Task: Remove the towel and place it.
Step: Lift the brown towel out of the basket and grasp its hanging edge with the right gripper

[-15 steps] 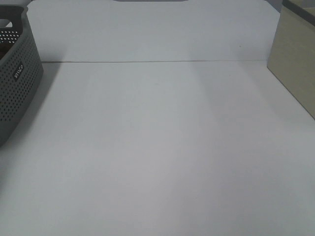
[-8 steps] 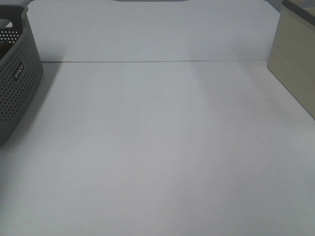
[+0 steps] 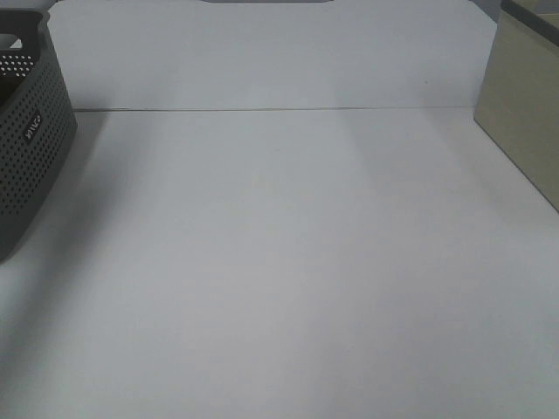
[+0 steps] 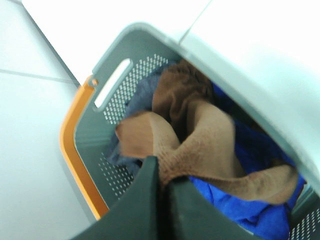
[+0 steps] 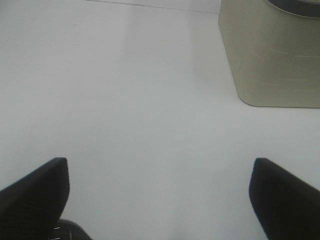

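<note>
The towel (image 4: 210, 135) is a brown plush cloth with a looped, nubbly pile, lighter tan where the light falls on it and darker in its folds. It hangs bunched in thick rolls and creases rather than spread flat. It is being lifted out of the grey perforated basket (image 4: 87, 140), which has an orange rim (image 4: 70, 145) and a slotted handle hole in its wall. The towel hangs above a bright blue cloth (image 4: 235, 200) and a dull grey-blue cloth (image 4: 140, 95). One ridge of the towel rises to the tips of the left gripper (image 4: 162, 167). The gripper's two dark fingers (image 4: 142, 205) are pressed together with a fold of the brown pile pinched between them, and the rest of the towel hangs from the tips above the blue cloth. In the high view the basket (image 3: 35, 166) stands at the left edge of the white worktop (image 3: 288, 262), near its far-left corner, with only its outer wall showing. The right gripper (image 5: 159, 165) hangs over bare worktop with its jaws spread wide and nothing between them. It is well apart from the towel, and a beige box (image 5: 272, 55) stands ahead of it at the worktop's right edge.
</note>
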Robot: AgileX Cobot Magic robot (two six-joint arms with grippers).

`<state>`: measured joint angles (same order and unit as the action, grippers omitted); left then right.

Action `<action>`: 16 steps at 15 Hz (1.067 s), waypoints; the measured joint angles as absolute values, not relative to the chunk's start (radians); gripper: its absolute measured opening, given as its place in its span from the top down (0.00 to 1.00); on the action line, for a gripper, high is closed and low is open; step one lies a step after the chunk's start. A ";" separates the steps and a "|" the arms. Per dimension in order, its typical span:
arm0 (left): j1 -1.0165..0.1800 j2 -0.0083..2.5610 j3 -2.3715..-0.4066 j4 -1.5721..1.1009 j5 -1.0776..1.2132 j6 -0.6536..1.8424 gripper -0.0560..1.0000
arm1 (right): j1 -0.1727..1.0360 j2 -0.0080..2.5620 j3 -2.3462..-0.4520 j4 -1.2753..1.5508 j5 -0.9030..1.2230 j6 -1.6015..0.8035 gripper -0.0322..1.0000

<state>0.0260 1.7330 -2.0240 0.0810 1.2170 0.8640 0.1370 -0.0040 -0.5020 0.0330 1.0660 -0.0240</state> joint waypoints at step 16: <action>-0.751 1.482 -2.025 0.109 1.068 1.125 0.95 | 0.138 0.849 -0.525 1.453 0.844 -1.634 0.09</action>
<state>-0.7510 1.4820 -2.0250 0.1090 1.0680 1.1250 0.1380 0.8490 -0.5250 1.4530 0.8440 -1.6340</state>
